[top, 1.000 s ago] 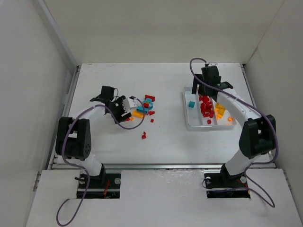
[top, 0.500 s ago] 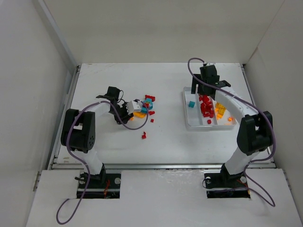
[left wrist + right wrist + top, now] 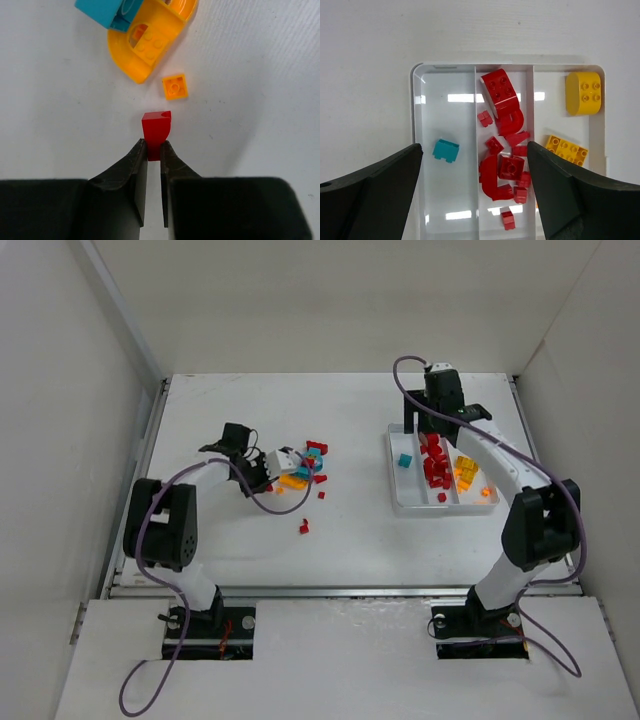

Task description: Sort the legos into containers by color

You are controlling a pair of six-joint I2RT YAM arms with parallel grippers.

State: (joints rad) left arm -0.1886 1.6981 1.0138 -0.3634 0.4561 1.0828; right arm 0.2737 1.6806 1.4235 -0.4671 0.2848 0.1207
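White worktop [image 3: 350, 540] | left end effector [image 3: 154, 150] clamped on red lego [image 3: 156, 127], brick protruding ahead of tips, beside loose pile [image 3: 305, 465] | tray [image 3: 400, 508] well apart to right, reds in middle compartment | right end effector [image 3: 472, 148] wide open, empty, above tray

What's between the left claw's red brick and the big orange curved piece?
One small orange square tile, flat on the table, touching neither the red brick nor the curved piece; left wrist view.

Plain white desk [image 3: 350, 545], kinda scuffed up close, boxed in by white walls [image 3: 60, 440] on three sides. A metal rail [image 3: 350, 590] runs along its near edge.
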